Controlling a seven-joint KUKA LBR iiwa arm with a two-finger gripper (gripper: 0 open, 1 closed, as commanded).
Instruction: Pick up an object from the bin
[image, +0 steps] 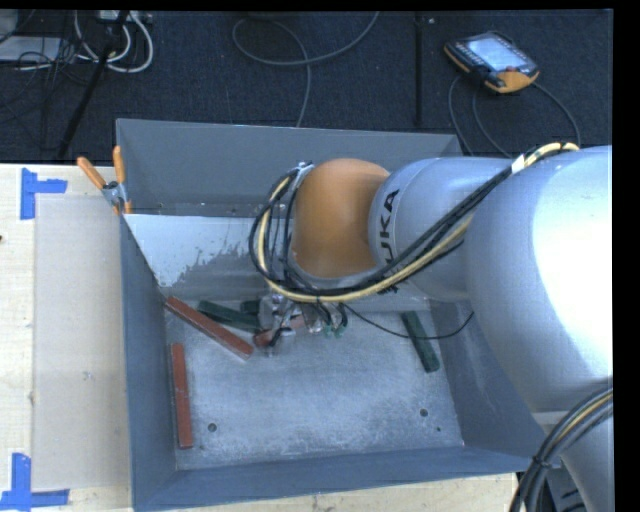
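end effector | under orange cover | green stick partly hidden

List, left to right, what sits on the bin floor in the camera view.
Going by their middles: reddish-brown stick lying along the left wall → longer brown stick lying slantwise → gripper → dark green stick at the right. The dark green thing behind the slanted stick is left out because it overlaps.
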